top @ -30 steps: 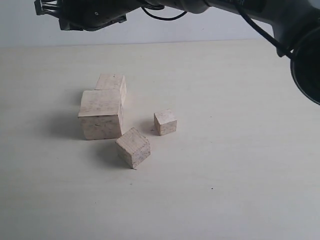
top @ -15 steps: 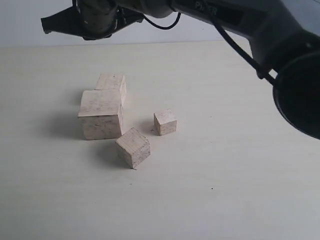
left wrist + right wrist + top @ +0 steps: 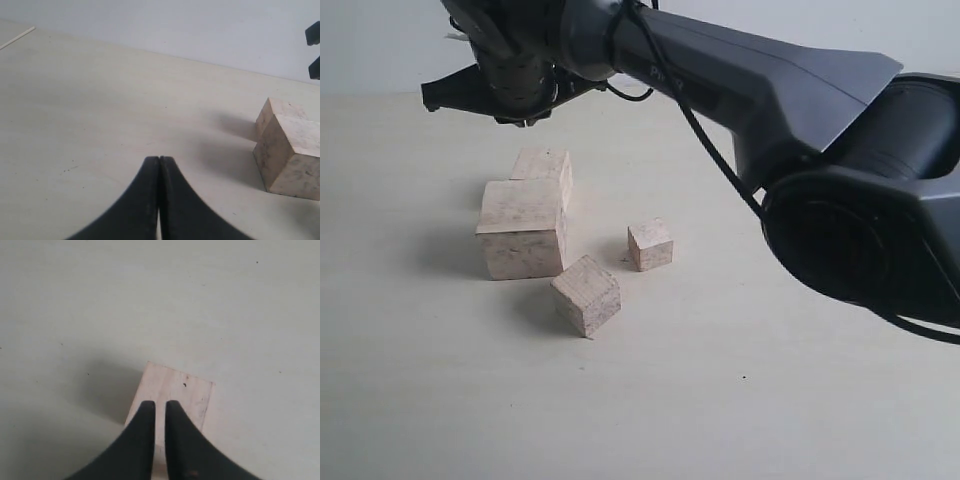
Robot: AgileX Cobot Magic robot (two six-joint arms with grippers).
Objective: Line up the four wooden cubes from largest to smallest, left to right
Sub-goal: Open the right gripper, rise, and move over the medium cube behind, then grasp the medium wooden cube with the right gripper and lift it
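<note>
Desk (image 3: pixel 800 420): pale and plain; it carries all four cubes, grouped left of its middle.
Largest cube (image 3: pixel 522 235): you will find it at the left of the group, standing square.
Second cube (image 3: pixel 545 168): directly behind the largest, on the side of the desk's far edge. They are close enough that you cannot tell whether they touch.
Third cube (image 3: pixel 586 294): just beside the largest cube's near right corner and nearest the desk's near edge. It is turned so that one corner points at that edge.
Smallest cube (image 3: pixel 650 244): to the right of the others, standing apart from them.
Order: the cubes form a cluster, not a row.
Left gripper (image 3: pixel 159 159): your fingers are pressed together with nothing between them, well above bare desk. Two cubes show off to the side.
Right gripper (image 3: pixel 160 404): all but closed, with only a thin slit between the fingers and nothing in it. One cube (image 3: pixel 175 387) lies below the tips, the second one.
Right arm (image 3: pixel 750 80): it reaches across the desk to the far side of the group.
</note>
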